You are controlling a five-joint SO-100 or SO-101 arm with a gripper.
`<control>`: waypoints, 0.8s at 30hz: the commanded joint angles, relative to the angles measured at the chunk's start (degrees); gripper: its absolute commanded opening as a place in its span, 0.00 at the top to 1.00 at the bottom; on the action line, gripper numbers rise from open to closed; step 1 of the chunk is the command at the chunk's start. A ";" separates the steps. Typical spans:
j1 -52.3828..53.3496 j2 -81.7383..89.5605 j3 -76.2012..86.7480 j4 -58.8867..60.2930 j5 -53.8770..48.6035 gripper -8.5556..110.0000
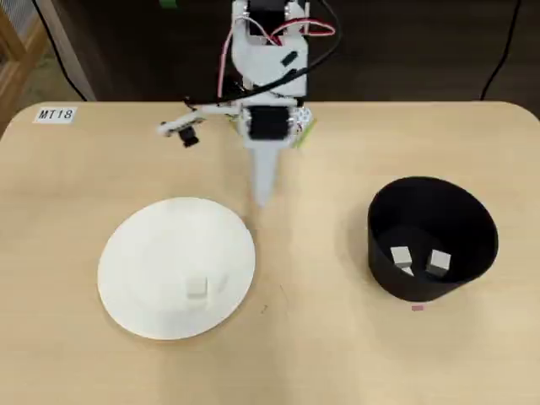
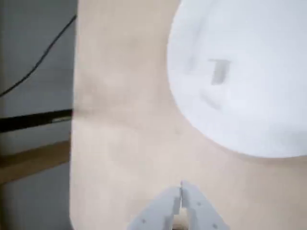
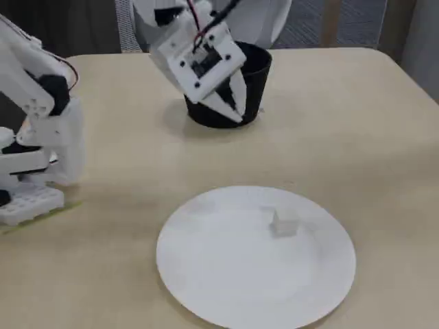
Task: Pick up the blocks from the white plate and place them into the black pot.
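One small white block [image 1: 197, 288] lies on the white plate [image 1: 143, 253] at the left in the overhead view; it also shows in the fixed view [image 3: 285, 221] and blurred in the wrist view [image 2: 219, 72]. Three more blocks [image 1: 401, 256] [image 1: 438, 261] lie inside the black pot [image 1: 472, 228] at the right. My gripper [image 1: 261, 199] is shut and empty, above bare table between plate and pot, nearer the plate's far edge. In the fixed view the gripper [image 3: 236, 113] hangs in front of the pot [image 3: 264, 62]. The plate also shows in the fixed view [image 3: 206, 274] and the wrist view [image 2: 268, 120].
A label "MT18" [image 1: 56, 115] lies at the table's far left corner. The arm's base [image 1: 270, 118] stands at the far edge. A small pink mark [image 1: 417, 307] lies by the pot. A black cable [image 2: 38, 62] hangs beyond the table edge.
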 commanded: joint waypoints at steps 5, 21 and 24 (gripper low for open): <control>5.89 -12.04 -5.27 -5.54 -6.94 0.95; 5.01 -30.15 -15.73 -7.91 -9.93 0.79; 5.80 -31.29 -16.26 -8.88 -9.58 0.72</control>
